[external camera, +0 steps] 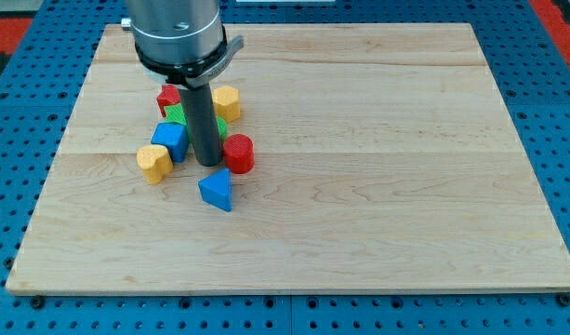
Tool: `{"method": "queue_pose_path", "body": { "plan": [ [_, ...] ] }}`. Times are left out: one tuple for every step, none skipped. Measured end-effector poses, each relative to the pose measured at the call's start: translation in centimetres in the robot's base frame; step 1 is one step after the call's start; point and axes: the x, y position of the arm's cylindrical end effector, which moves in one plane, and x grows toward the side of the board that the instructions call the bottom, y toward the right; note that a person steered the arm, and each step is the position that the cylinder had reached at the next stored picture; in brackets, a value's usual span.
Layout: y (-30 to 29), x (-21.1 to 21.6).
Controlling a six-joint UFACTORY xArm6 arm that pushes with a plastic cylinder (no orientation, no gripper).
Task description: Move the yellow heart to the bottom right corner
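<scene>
The yellow heart lies left of the board's middle, at the lower left of a cluster of blocks. It touches the blue cube up and to its right. My tip rests on the board to the right of the heart, between the blue cube and the red cylinder. The tip is about a block's width from the heart and does not touch it. A blue triangular block lies just below the tip.
A second yellow block, a red block and a green block sit behind the rod in the same cluster. The wooden board lies on a blue pegboard surface.
</scene>
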Motion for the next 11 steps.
{"method": "queue_pose_path", "body": {
  "plan": [
    [0.7,-3.0],
    [1.9,-5.4],
    [4.2,-5.7],
    [4.2,-6.9],
    [4.1,-7.6],
    [4.8,-7.7],
    [3.7,-7.8],
    [3.1,-7.8],
    [2.8,-7.8],
    [2.5,-7.8],
    [2.0,-7.8]
  ]
}}
